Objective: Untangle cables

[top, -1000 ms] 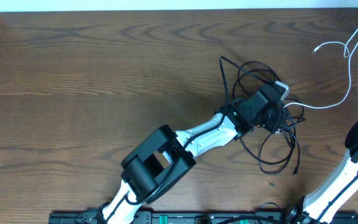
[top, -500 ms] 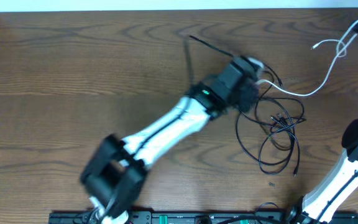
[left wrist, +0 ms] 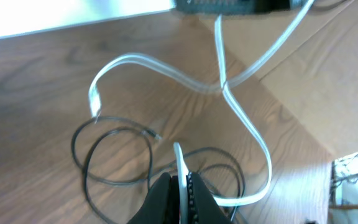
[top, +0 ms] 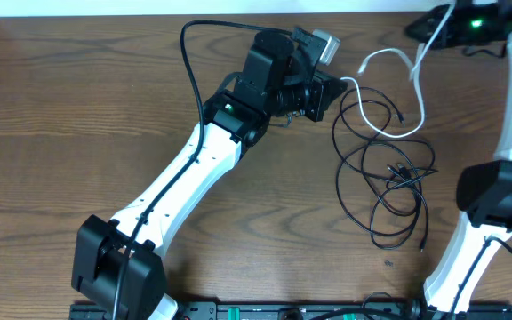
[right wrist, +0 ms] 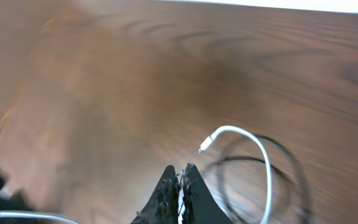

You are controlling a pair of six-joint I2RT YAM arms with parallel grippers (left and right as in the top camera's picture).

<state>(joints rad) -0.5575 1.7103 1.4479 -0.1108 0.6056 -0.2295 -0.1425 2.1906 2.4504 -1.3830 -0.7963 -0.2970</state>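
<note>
Wood tabletop [top: 105,89]: brown and grained, lying under the black cables.
Black cables [top: 401,173]: thin cords in one heap of loose, overlapping loops. This heap is the landmark for the places below.
White cable [left wrist: 222,87]: above the heap and raised off the wood. It crosses itself once, and its lower bend passes over the heap's upper loops.
Left pincer [left wrist: 180,183]: at the heap's upper left, clamped on the white cable.
Right pincer [right wrist: 180,186]: beyond the heap's upper right, pinched narrow, seemingly on the same white cable further along.
Plug [left wrist: 94,102]: the white cable's free end, hanging just above the heap.
Handling: probably light, limp and smooth. Hold the cord beside a plug and pull slowly, or the loops may tighten into knots.
Writing: none legible on the cords or arms.
</note>
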